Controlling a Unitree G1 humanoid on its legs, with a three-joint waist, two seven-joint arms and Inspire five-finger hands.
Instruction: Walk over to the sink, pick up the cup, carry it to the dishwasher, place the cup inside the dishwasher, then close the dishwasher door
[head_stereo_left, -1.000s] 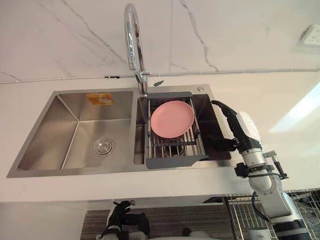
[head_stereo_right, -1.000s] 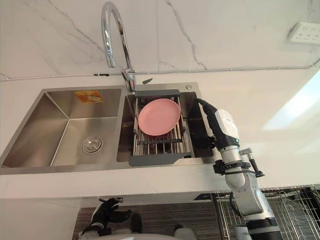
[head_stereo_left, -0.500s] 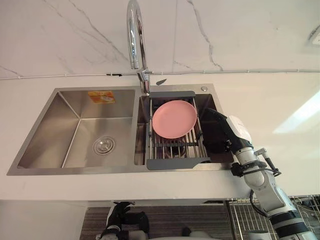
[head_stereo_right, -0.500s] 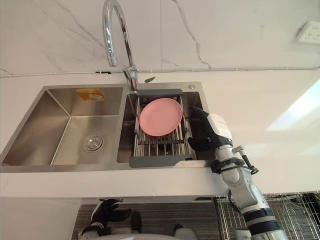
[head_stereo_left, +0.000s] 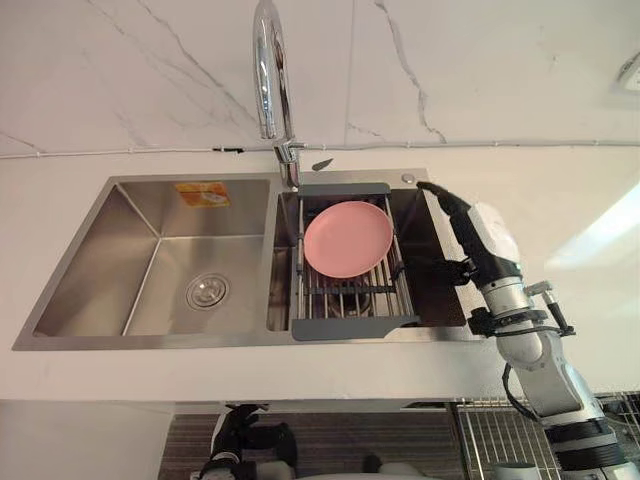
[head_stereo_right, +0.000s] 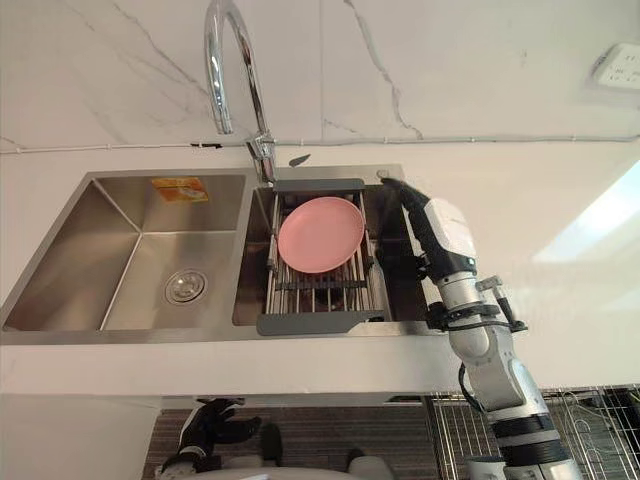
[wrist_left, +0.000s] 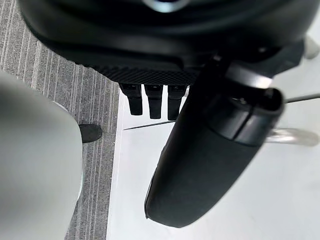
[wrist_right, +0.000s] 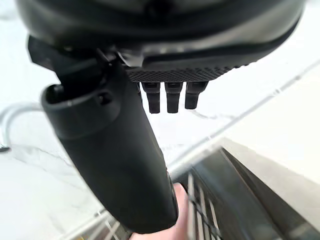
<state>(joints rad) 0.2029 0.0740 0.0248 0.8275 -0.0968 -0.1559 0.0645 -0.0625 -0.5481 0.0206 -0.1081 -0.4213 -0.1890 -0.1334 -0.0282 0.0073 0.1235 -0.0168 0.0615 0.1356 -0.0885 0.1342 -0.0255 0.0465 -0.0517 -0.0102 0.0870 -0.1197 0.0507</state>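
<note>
Reaching with the right hand (head_stereo_left: 478, 240), fingers straight and empty, over the dark strip of the sink (head_stereo_left: 100, 262) at centre right. Judging the pink plate to the left, on the dish rack (head_stereo_left: 345, 326). Move left to the pink plate (head_stereo_left: 347, 240), and curl only once around its edge. Leave the left hand (head_stereo_left: 236, 440) idle, relaxed open, at bottom left.

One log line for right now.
right hand: open, over right basin | left hand: open, below counter | pink plate: on rack
</note>
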